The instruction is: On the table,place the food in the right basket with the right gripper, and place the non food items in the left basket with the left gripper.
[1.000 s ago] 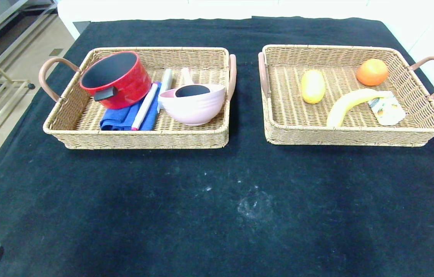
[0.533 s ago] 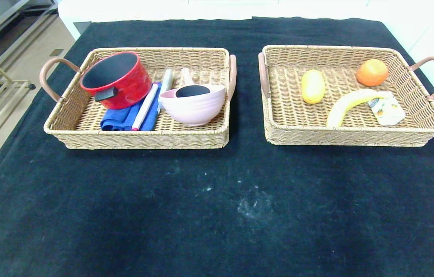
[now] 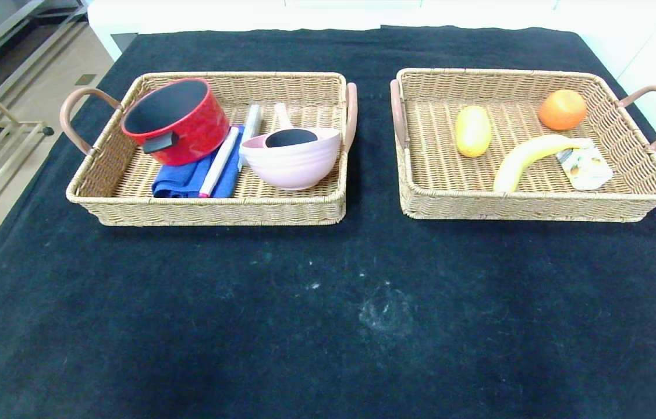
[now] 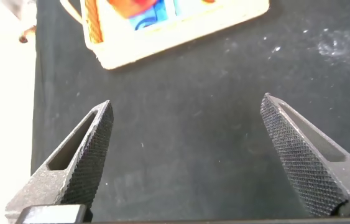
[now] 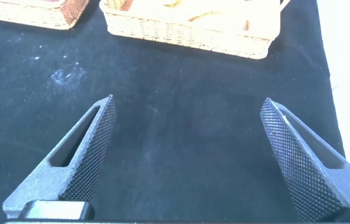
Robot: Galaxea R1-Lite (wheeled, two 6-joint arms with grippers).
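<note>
On counter: nothing loose; baskets (image 3: 217, 209) hold all.
Left gripper (image 4: 187, 155): wide open, empty, well short of baskets.
Right gripper (image 5: 190, 155): same.

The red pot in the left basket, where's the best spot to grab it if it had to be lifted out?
Probably the near rim of the red pot, one finger inside the dark open mouth and one outside the wall, coming from above. It is tilted, its mouth toward the camera, leaning over the blue cloth. The black handle looks too stubby for a sure grip.
</note>
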